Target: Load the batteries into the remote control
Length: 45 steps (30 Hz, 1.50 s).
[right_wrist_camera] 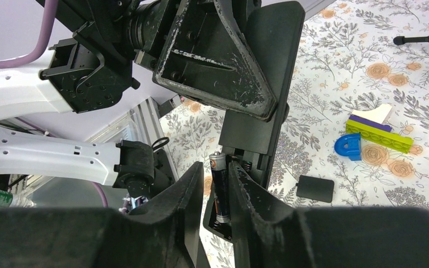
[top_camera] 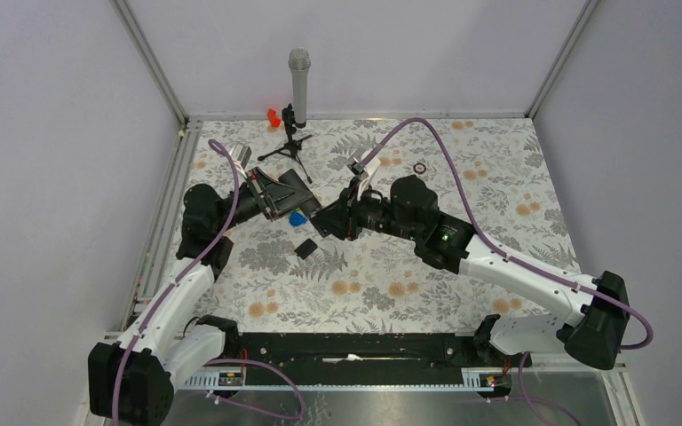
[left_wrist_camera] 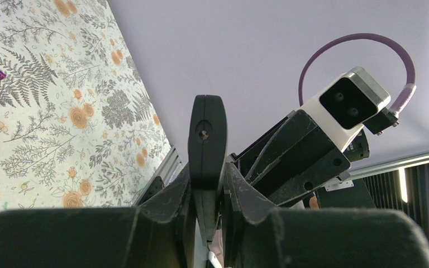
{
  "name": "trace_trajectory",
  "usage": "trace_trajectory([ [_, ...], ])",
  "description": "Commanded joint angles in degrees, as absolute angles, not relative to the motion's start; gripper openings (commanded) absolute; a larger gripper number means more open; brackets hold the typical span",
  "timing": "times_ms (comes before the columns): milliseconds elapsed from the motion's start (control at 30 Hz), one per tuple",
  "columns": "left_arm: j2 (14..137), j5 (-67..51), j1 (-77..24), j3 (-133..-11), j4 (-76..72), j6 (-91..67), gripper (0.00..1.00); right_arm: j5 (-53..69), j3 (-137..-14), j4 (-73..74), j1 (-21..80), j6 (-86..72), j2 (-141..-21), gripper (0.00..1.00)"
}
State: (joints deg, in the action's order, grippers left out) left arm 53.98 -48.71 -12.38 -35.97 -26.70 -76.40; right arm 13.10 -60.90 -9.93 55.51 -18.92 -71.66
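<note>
the left gripper (left_wrist_camera: 208, 181) clamps the remote control (left_wrist_camera: 206, 134) off the table (top_camera: 391, 275). the right gripper (right_wrist_camera: 217, 178) opens around a battery (right_wrist_camera: 219, 192) at its open compartment (right_wrist_camera: 241, 163). seat it against the spring end first, staying aligned.

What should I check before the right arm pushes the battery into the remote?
1. The left gripper clamps the slim black plastic remote control: ok.
2. The right gripper holds the black cylindrical battery: no, its fingers are opening around it.
3. The battery compartment is open, and the flat black square cover lies apart on the floral table: ok.
4. Battery lined up along the compartment: ok, as far as it shows.
5. Battery fully seated: cannot tell from this view.
6. Polarity: cannot tell.
</note>
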Motion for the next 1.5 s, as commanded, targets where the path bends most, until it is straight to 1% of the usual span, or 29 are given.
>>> trace_trajectory([
  [0, 52.3, -47.8, -12.4, -38.4, -32.4, -77.3, 0.0, 13.0, -62.7, -7.3, 55.9, -19.0, -71.1, 0.34],
  [100, 52.4, -47.8, -12.4, -38.5, -32.3, -77.1, 0.0, 12.0, -63.0, -7.0, 55.9, -19.3, -70.8, 0.37],
  [400, 52.6, -47.4, -12.4, -38.5, -31.6, -75.5, 0.0, 7.3, -66.5, -5.0, 55.9, -23.3, -70.2, 0.44],
  [600, 52.9, -46.4, -12.4, -38.4, -32.1, -74.2, 0.0, 8.5, -70.1, -2.7, 55.9, -28.0, -71.3, 0.53],
  [733, 52.9, -45.8, -12.4, -38.2, -32.9, -73.5, 0.0, 7.1, -70.7, -2.3, 55.9, -31.6, -70.6, 0.57],
  [767, 52.8, -45.5, -12.4, -38.2, -32.9, -73.2, 0.0, 5.4, -71.1, -1.4, 55.9, -33.0, -70.4, 0.6],
  [800, 52.7, -45.1, -12.4, -38.2, -32.9, -72.7, 0.0, 2.4, -71.7, 1.8, 55.9, -34.9, -70.3, 0.71],
  [900, 52.2, -43.6, -12.4, -38.2, -33.3, -71.6, 0.0, -5.6, -73.1, 7.8, 55.9, -36.9, -70.1, 0.93],
  [933, 52.1, -43.2, -12.4, -38.2, -33.2, -71.4, 0.0, -7.2, -72.5, 8.1, 55.9, -37.3, -69.6, 0.97],
  [967, 51.9, -42.9, -12.4, -38.1, -33.2, -71.2, 0.0, -8.6, -71.7, 8.1, 55.8, -37.9, -69.3, 0.99],
  [1033, 51.8, -42.5, -12.4, -38.2, -33.6, -70.8, 0.0, -9.4, -70.2, 7.7, 55.8, -39.7, -68.9, 1.0],
  [1100, 51.8, -42.2, -12.4, -38.2, -33.9, -71.0, 0.0, -7.7, -68.2, 5.5, 55.8, -43.3, -68.7, 1.0],
  [1300, 51.5, -41.7, -12.4, -37.8, -36.4, -72.1, 0.0, -1.3, -58.6, -11.6, 55.8, -59.0, -68.1, 1.0],
  [1467, 51.5, -41.7, -12.4, -37.3, -37.8, -72.4, 0.0, 0.5, -57.7, -18.1, 55.8, -63.0, -69.4, 1.0],
])
